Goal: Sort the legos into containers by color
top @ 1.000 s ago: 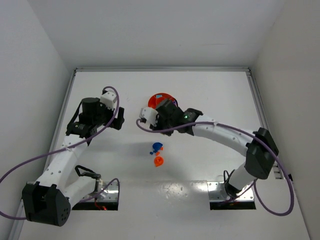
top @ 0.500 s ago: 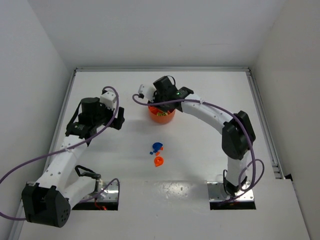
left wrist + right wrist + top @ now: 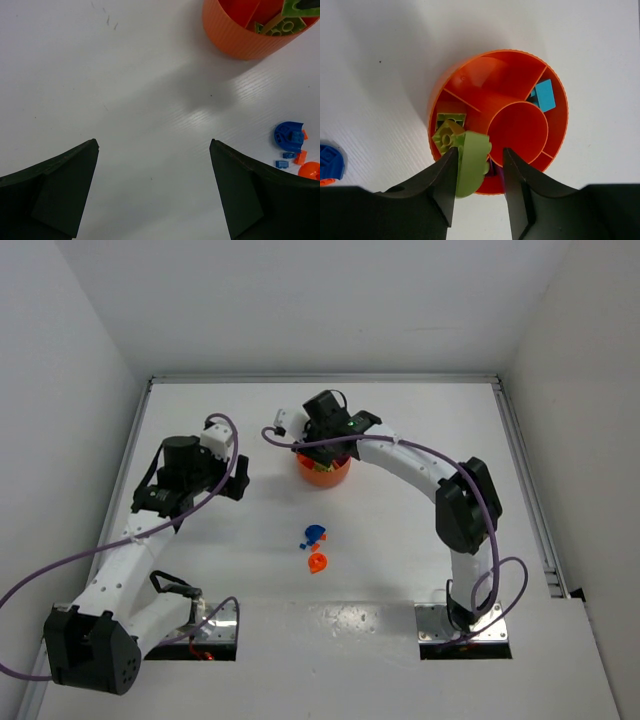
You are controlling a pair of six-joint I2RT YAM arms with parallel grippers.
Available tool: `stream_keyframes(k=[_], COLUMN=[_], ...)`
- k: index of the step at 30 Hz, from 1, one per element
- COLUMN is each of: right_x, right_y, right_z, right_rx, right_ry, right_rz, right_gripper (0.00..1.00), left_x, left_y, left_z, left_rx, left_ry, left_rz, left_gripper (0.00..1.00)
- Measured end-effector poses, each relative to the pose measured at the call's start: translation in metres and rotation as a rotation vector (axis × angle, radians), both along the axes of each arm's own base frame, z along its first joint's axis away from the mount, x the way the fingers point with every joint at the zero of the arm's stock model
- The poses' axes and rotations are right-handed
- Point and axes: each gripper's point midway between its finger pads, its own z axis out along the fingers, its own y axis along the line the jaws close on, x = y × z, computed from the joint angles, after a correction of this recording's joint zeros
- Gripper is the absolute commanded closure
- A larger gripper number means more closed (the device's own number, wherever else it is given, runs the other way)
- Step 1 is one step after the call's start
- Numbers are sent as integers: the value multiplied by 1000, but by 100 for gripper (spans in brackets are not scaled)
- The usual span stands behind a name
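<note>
Your right gripper (image 3: 480, 155) hung over the round orange tray (image 3: 563, 107), which sat far of centre on the table (image 3: 400, 570). Its fingers (image 3: 436, 189) were drawn in on a pale green rounded piece (image 3: 471, 165), held above the tray's rim. The piece pressed against one finger. On the other side a dark sliver filled the gap, so you could not see that contact clearly.

Just beside the held piece, a yellow-green brick (image 3: 448, 135) lay in one wedge, partly hidden behind it. A teal brick (image 3: 543, 95) sat in a wedge across the central cup (image 3: 517, 131). Something dark lay under the teal brick's edge, too covered to name. From above, the right wrist hid most of the tray, and only its near wall (image 3: 324, 476) and part of its inside showed.

Your left gripper (image 3: 153, 145) stood spread wide over bare table, left of the tray, with nothing between its fingers (image 3: 55, 185). Its camera cut the tray off at the frame's top edge.

Nearer to you than the tray, a small cluster lay loose. It held a blue rounded piece (image 3: 289, 136), a tiny blue brick (image 3: 282, 163) and an orange rounded piece (image 3: 310, 170). The frame edge clipped the orange piece. From above, these read only as a blue blob and an orange blob, with small blue and orange bits between them.
</note>
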Motion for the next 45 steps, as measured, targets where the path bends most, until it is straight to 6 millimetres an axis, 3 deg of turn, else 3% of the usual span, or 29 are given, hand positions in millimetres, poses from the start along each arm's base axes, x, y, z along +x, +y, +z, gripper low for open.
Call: stream_keyframes(k=[1, 7, 15, 18, 22, 25, 28, 36, 40, 45], right_x=[0, -3, -26, -32, -39, -43, -51, -74, -64, -53], right_y=[0, -2, -27, -33, -36, -38, -51, -122, -152, -175], right_z=[0, -5, -30, -24, 7, 29, 35, -5, -4, 2], right_rx=[0, -4, -47, -14, 92, 176, 230, 250, 281, 340], right_ry=[3, 11, 59, 68, 65, 64, 93, 237, 241, 241], right_rz=[-1, -5, -24, -44, -81, -121, -188, -431, -544, -633], right_gripper=[54, 54, 71, 72, 72, 72, 72, 69, 66, 66], left_x=[0, 0, 0, -1, -9, -21, -38, -96, -134, -164], left_y=[0, 0, 0, -3, -11, -35, -66, -132, -161, -184], left_z=[-1, -2, -1, -1, -2, -2, -4, -42, -59, -70], left_rx=[0, 0, 5, 6, 19, 44, 51, 123, 137, 143], left_ry=[2, 3, 0, -7, -24, -43, -48, 67, 131, 172], left_rz=[0, 0, -8, -30, -97, -220, -389, -762, -942, -1054], left_gripper=[0, 0, 0, 0, 9, 14, 19, 22, 22, 25])
